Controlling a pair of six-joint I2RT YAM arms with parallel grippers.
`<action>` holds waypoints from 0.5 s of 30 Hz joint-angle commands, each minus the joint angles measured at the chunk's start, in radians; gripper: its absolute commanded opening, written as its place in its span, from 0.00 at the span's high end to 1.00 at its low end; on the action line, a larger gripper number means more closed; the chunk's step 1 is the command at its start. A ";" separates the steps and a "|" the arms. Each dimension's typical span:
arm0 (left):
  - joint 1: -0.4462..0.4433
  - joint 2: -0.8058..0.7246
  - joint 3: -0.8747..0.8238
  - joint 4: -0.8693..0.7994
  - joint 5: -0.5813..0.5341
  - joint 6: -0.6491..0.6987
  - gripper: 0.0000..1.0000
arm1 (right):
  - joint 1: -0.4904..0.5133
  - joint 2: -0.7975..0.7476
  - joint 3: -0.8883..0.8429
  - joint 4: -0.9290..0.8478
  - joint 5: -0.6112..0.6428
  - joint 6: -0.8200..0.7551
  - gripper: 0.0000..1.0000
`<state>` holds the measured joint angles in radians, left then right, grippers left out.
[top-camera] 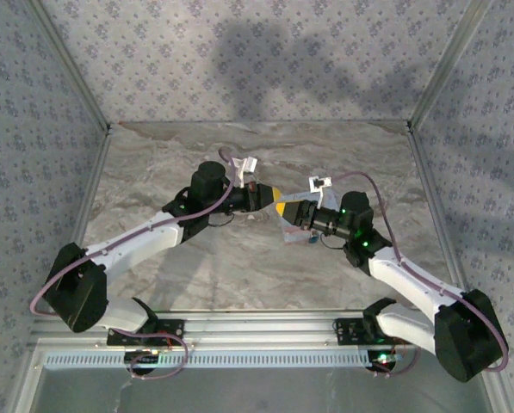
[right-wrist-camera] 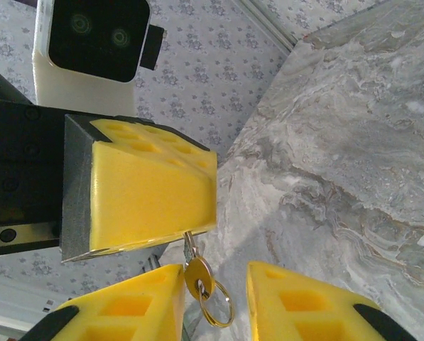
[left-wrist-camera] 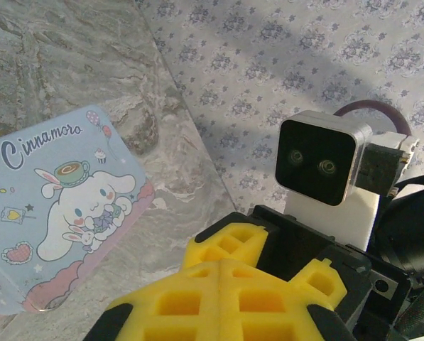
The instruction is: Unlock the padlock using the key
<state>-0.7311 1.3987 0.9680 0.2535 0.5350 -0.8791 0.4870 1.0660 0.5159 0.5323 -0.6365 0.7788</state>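
Right gripper's (right-wrist-camera: pixel 219 284) yellow foam fingers (right-wrist-camera: pixel 126 309) wide, flanking small brass key (right-wrist-camera: pixel 197 275).
Key axis vertical, blade up into left gripper (right-wrist-camera: pixel 187 229) clamped just above it.

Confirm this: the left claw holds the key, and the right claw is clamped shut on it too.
Not quite. The right wrist view shows the right claw open, its fingers apart on either side of the key. The left claw does hold the key.

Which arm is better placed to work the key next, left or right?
Probably right. The left gripper is shut on the key's blade; the right gripper is open, its fingers either side of the key, closing on its bow.
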 commanded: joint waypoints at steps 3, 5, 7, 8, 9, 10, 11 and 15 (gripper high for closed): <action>0.004 -0.020 0.022 0.001 0.010 0.016 1.00 | 0.007 0.002 0.030 0.013 0.001 -0.001 0.78; 0.005 -0.020 0.023 0.000 0.008 0.017 1.00 | 0.008 0.001 0.029 0.011 0.002 -0.002 0.81; 0.005 -0.020 0.021 -0.001 0.009 0.017 1.00 | 0.006 0.001 0.029 0.006 0.005 -0.005 0.87; 0.005 -0.020 0.021 -0.001 0.007 0.017 1.00 | 0.006 0.001 0.029 0.004 0.005 -0.004 0.90; 0.005 -0.020 0.021 -0.001 0.006 0.016 1.00 | 0.007 0.000 0.029 -0.001 0.006 -0.005 0.93; 0.006 -0.021 0.020 -0.002 0.004 0.017 1.00 | 0.007 -0.002 0.029 -0.010 0.008 -0.008 0.96; 0.008 -0.023 0.019 -0.004 0.001 0.014 1.00 | 0.006 -0.004 0.029 -0.019 0.011 -0.011 0.99; 0.022 -0.033 0.014 -0.007 -0.015 -0.010 0.97 | 0.005 -0.029 0.024 -0.078 0.037 -0.036 1.00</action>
<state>-0.7219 1.3987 0.9680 0.2333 0.5312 -0.8825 0.4919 1.0607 0.5171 0.5114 -0.6281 0.7700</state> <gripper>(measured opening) 0.048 0.039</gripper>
